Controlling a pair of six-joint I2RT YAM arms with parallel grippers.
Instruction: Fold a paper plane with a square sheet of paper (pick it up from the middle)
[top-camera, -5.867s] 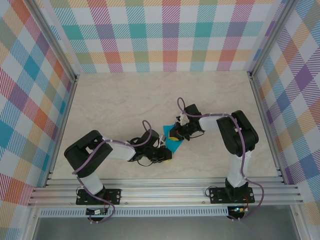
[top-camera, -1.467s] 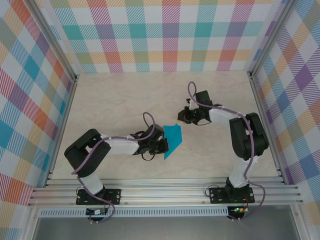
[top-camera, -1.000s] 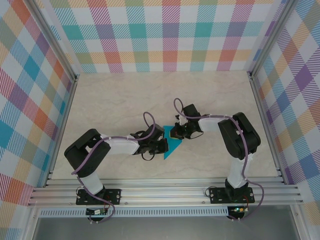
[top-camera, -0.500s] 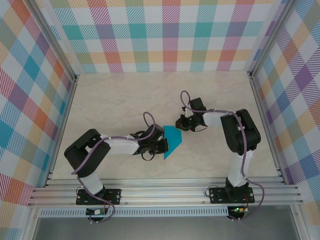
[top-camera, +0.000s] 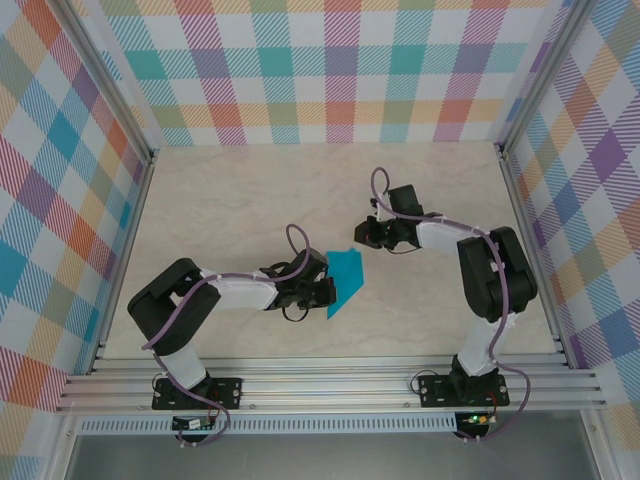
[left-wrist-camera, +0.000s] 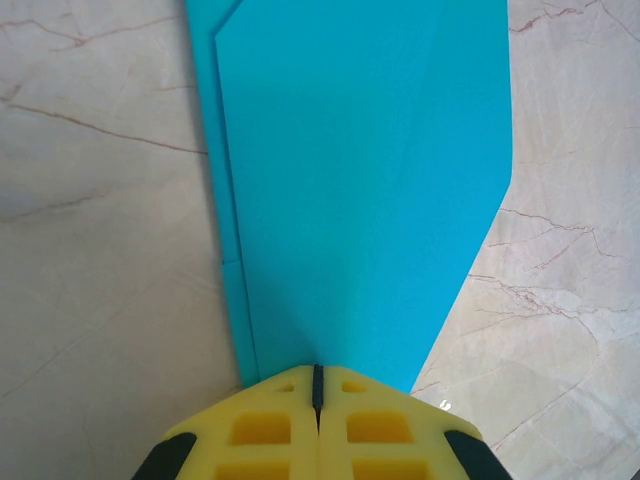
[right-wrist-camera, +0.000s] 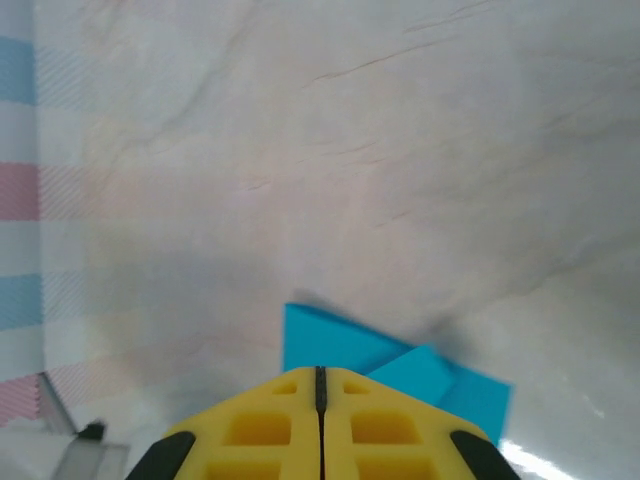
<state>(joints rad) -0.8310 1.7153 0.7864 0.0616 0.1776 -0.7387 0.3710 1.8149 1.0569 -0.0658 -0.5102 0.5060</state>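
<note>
Top external view, and the folded teal paper (top-camera: 346, 278) is lying flat on the marble-patterned table (top-camera: 230, 200), right around the middle of the workspace, between the two arms. The left gripper (top-camera: 328, 293) is reaching in low from the left and meeting the paper at its near left edge. The right gripper (top-camera: 362, 234) is sitting apart from the paper, off beyond its far right corner, with bare table showing between them.

Over on the left wrist view, the yellow fingers (left-wrist-camera: 270, 425) are pressing together, with just a thin dark seam between them and no gap. The paper is narrowing down toward those fingertips and running out of sight beneath them. Whether they are actually bearing down on it, I cannot tell. A second layer is showing as a thin strip along the paper's left side, and the right edge is angling in toward the tip.

On the right wrist view, that pincer is also closed tight, finger against finger, holding nothing. Just past its fingertips the paper is peeking out with an overlapping flap, and the plaid wall (right-wrist-camera: 20, 200) is showing at the left.
</note>
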